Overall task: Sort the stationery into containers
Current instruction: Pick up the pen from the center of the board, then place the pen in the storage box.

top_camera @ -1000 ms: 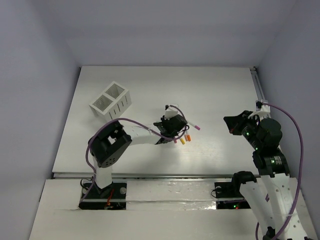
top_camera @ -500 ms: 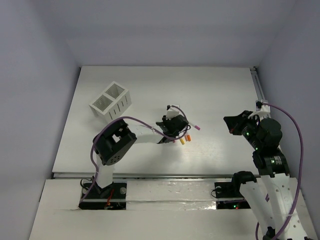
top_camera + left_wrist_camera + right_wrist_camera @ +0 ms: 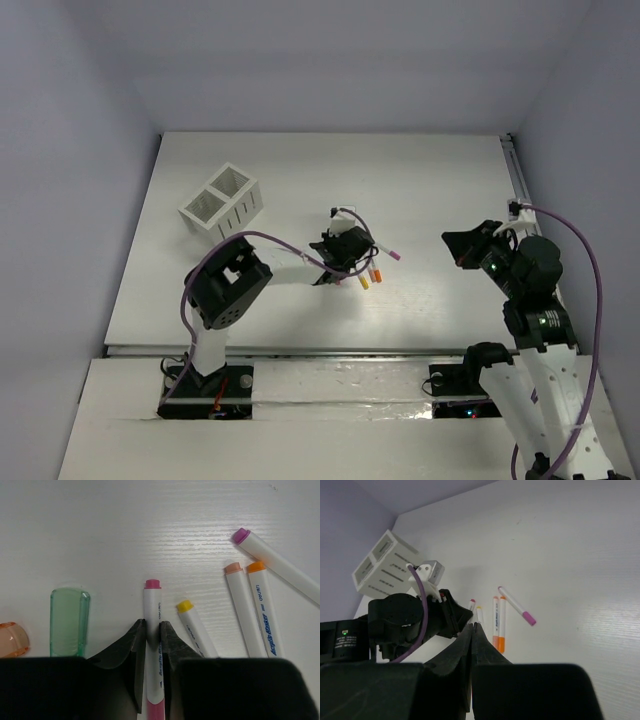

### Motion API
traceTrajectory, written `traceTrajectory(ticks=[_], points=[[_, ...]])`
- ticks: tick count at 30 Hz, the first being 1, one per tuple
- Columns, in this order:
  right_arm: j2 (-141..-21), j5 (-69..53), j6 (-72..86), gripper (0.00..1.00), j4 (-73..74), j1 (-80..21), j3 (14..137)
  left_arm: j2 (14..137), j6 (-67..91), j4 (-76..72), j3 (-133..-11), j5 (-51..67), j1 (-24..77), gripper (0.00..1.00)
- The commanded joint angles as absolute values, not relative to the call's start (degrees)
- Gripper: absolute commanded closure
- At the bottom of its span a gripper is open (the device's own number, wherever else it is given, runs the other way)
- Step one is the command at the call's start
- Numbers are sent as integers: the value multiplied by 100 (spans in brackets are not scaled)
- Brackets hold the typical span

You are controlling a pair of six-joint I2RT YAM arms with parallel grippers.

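We pinch the thin white magenta-capped plastic pen (image 3: pixel 152 597) by its barrel in our left gripper (image 3: pixel 152 625); light, stiff, slick, it may swivel; right gripper (image 3: pixel 472 630) closed, empty

A: Anything different from 1 second ago?
B: Closed down at the left end effector (image 3: pixel 152 630), from spread to clamped on the magenta-capped pen (image 3: pixel 152 599).
A: And on the right?
B: Nudged slightly left at the right end effector (image 3: pixel 458 243).
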State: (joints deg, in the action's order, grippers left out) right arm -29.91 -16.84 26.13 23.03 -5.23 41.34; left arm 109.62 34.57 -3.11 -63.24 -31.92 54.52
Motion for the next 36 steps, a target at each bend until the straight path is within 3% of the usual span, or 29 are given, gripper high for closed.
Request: traceTrajectory(ticks=[1, 4, 8, 15, 19, 26, 36], points=[[-3199, -2573, 3040, 100, 1128, -492, 3693, 10329, 3489, -273, -6205, -3375, 5440, 100], [-3795, -3462, 3313, 100, 204, -553, 3270, 9582, 3454, -281, -6126, -3471, 5440, 100], [-4358, -3087, 3112, 100, -175, -957, 3155, 8492, 3252, -220, -6135, -3787, 5274, 100], [-4834, -2128, 3024, 100, -439, -2012, 3217, 6997, 2831, -325, -6187, -3919, 3272, 100], [-5036, -2030, 3058, 100, -737, -2328, 3121, 7101, 2541, -220, -6539, -3903, 1972, 100], [-5159, -1837, 2918, 100, -905, -2874, 3041, 7689, 1785, -843, -6592, -3929, 802, 100], [-5124, -1591, 2812, 100, -729, -3111, 3076, 8428, 713, -1757, -6373, -4359, 668, 100]])
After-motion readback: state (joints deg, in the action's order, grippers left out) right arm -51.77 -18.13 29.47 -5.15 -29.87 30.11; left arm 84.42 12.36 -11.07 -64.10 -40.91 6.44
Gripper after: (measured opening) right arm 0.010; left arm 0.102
